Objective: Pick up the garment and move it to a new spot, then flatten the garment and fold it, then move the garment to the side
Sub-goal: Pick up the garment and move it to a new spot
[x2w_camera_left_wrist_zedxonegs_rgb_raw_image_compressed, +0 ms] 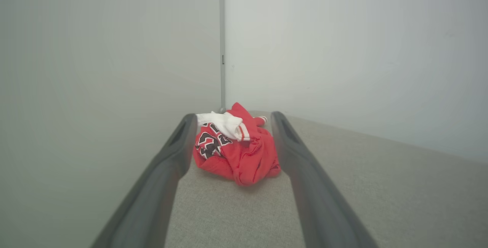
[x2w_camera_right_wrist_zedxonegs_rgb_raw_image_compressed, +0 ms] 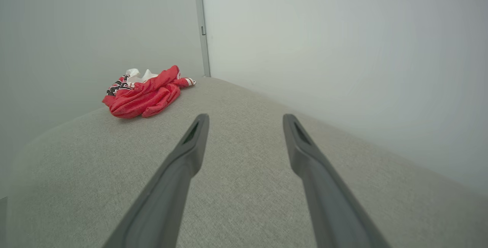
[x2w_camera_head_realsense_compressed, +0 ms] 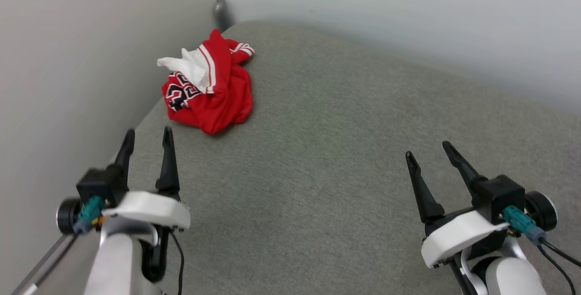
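The garment (x2w_camera_head_realsense_compressed: 211, 88) is a red T-shirt with white sleeve cloth and black-white lettering, crumpled in a heap at the far left corner of the grey cushioned surface (x2w_camera_head_realsense_compressed: 327, 159). My left gripper (x2w_camera_head_realsense_compressed: 149, 135) stands open at the lower left, short of the heap and apart from it. In the left wrist view the garment (x2w_camera_left_wrist_zedxonegs_rgb_raw_image_compressed: 236, 148) lies straight ahead between the open left gripper (x2w_camera_left_wrist_zedxonegs_rgb_raw_image_compressed: 233, 120) fingers. My right gripper (x2w_camera_head_realsense_compressed: 429, 149) stands open at the lower right, far from the shirt. In the right wrist view the garment (x2w_camera_right_wrist_zedxonegs_rgb_raw_image_compressed: 146, 93) lies ahead to the left of the open right gripper (x2w_camera_right_wrist_zedxonegs_rgb_raw_image_compressed: 246, 120).
Pale walls (x2w_camera_head_realsense_compressed: 81, 59) close in the surface on the left and at the back, meeting at a grey corner post (x2w_camera_head_realsense_compressed: 220, 4) just behind the heap. The grey surface stretches wide between and ahead of both grippers.
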Controlling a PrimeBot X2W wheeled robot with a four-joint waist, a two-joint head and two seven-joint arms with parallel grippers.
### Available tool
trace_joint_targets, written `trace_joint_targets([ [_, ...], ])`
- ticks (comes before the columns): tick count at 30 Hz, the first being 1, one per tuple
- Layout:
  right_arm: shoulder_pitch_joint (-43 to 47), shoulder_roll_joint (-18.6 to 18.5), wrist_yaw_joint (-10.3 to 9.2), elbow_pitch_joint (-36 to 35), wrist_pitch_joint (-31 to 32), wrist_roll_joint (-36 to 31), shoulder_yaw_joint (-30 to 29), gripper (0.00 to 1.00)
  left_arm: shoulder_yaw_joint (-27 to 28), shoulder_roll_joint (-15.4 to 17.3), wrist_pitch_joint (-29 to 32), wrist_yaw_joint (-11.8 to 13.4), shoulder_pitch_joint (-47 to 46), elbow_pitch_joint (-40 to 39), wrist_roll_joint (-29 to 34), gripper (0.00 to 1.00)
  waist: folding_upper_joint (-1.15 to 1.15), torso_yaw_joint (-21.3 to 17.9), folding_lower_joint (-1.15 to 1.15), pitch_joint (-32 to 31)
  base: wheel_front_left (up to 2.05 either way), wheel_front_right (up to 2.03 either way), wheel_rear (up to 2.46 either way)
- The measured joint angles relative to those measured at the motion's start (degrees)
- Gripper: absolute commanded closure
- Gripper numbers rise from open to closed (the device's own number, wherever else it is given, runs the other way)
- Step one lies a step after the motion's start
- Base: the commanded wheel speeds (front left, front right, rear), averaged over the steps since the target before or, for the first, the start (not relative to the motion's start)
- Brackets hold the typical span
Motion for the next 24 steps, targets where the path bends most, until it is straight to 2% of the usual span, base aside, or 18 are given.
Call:
trace_joint_targets([
  [1,-1.15,0.0,0.0,-0.56,0.49,-0.67,0.08,0.0,-0.05,1.52,0.0,-0.71,-5.11,2.25,-1.33,0.0,0.0,-1.41,0.0,1.49,0.0,0.0,0.0],
  [4,-2.18,0.02,0.0,-1.25,0.92,-1.27,0.38,0.0,-0.08,4.36,1.74,-1.21,-11.76,5.65,-3.25,0.0,0.0,-3.08,0.0,3.39,0.0,0.0,0.0],
  [5,-3.21,0.04,0.0,-1.83,1.53,-1.89,0.8,0.0,-0.44,8.26,7.44,-1.43,-18.84,9.06,-5.24,0.0,0.0,-4.95,0.0,5.68,0.0,0.0,0.0],
  [9,-5.1,0.04,0.0,-2.82,1.83,-2.82,0.98,0.0,-1.47,15.33,15.8,-1.7,-27.42,13.65,-9.54,0.0,0.0,-7.71,0.0,9.41,0.0,0.0,0.0],
  [15,-7.88,0.04,0.0,-3.14,1.46,-3.45,1.11,0.0,-4.46,25.19,33.07,-1.79,-35.13,20.29,-19.73,0.0,0.0,-11.87,0.01,15.9,0.0,0.0,0.0],
  [18,-9.14,0.02,0.0,-3.12,1.13,-3.56,1.21,0.0,-5.5,28.05,40.39,-1.79,-36.51,22.67,-23.69,0.0,0.0,-13.8,0.01,19.3,0.0,0.0,0.0],
  [24,-11.87,0.02,0.0,-2.69,0.41,-3.63,2.1,0.0,-4.37,30.41,50.41,-1.79,-36.8,28.05,-29.89,0.0,0.0,-17.15,0.01,25.43,0.0,0.0,0.0],
])
